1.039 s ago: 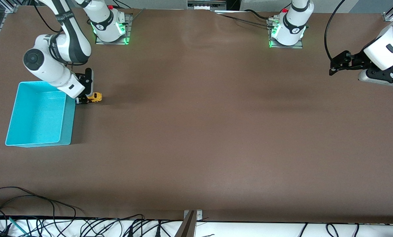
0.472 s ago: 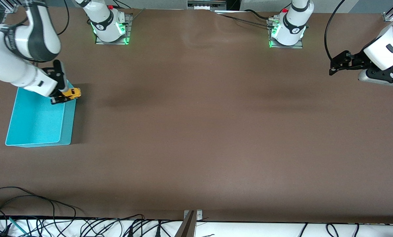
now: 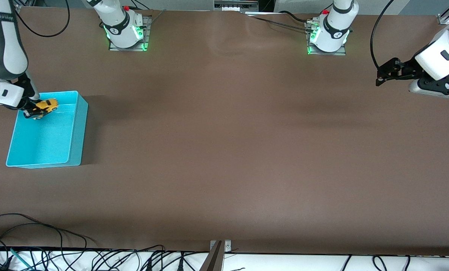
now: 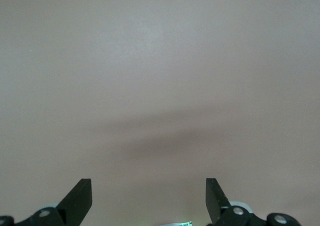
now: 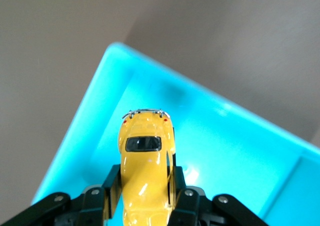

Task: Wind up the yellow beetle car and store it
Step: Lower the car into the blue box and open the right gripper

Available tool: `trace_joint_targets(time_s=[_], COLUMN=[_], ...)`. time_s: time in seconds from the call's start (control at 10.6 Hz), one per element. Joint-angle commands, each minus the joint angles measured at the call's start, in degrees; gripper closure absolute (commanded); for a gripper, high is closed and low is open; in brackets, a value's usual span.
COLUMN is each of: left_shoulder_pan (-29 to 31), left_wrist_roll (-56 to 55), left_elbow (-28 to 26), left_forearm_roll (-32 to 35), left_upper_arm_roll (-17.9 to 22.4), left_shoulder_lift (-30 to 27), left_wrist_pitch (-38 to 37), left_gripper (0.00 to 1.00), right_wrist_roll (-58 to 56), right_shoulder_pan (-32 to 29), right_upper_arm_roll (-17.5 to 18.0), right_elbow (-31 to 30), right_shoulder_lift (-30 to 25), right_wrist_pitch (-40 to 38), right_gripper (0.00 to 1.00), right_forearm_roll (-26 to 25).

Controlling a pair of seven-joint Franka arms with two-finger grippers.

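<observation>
Two right fingers clamp the yellow beetle car, lengthwise outward, over the turquoise bin.

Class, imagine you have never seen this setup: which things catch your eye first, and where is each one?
The turquoise bin stands out at the right arm's end of the brown table. Over it the right tool hangs shut on the tiny yellow car, which is in the air above the bin's inside. The left tool waits open over bare table at the left arm's end.
</observation>
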Motion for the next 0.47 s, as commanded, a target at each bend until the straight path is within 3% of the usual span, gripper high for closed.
trace_joint_targets(time_s=[0.0,0.38], left_shoulder_pan=[0.5,0.5], left_wrist_roll=[-0.6,-0.6], left_elbow=[0.4,0.4], left_forearm_roll=[-0.1,-0.1], left_upper_arm_roll=[-0.6,-0.6], left_shoulder_lift=[-0.2,-0.2], left_wrist_pitch=[-0.9,-0.9], left_gripper=[0.0,0.0], right_wrist_roll=[-9.6,-20.4], right_shoulder_pan=[-4.5,-8.1], right_upper_arm_roll=[1.0,1.0], right_elbow=[2.3,1.6], right_shoulder_lift=[5.9,10.7], right_wrist_pitch=[4.4,9.6], right_gripper=[1.0,1.0], right_forearm_roll=[-1.2,-1.0])
